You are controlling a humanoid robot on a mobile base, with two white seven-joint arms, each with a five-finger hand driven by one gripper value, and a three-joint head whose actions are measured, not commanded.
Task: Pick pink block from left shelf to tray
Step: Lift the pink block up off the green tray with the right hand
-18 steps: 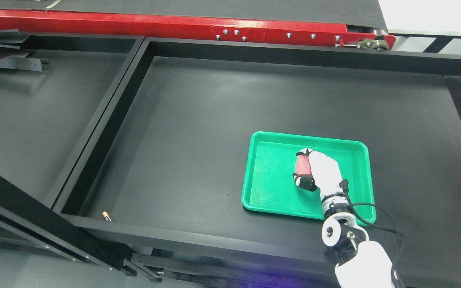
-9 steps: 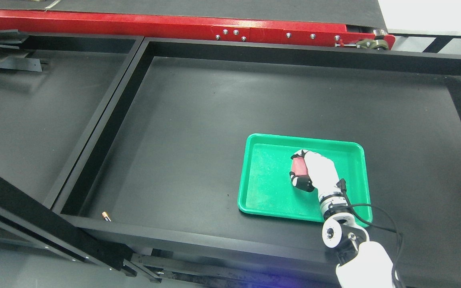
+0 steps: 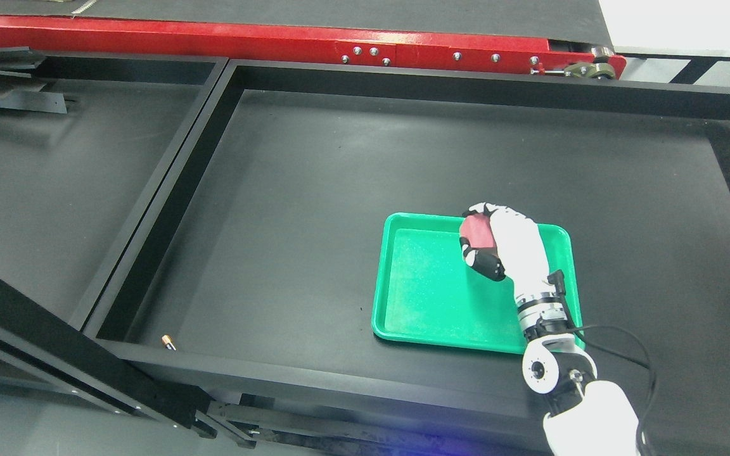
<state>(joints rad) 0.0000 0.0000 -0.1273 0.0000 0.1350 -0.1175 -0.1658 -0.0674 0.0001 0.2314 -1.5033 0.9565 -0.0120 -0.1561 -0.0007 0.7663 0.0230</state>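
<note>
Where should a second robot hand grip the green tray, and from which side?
Grip the tray's left rim from the left. It's a raised lip, bare along that whole edge, with open black surface beside it; the right robot hand, holding the pink block, hangs over the far right part.

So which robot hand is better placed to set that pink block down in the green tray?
The right robot hand. It already grips the pink block over the far part of the green tray. No left arm shows in the picture.

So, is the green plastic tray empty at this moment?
Empty. The green plastic tray shows only bare floor; the pink block is gripped in the right hand above its far rim.
</note>
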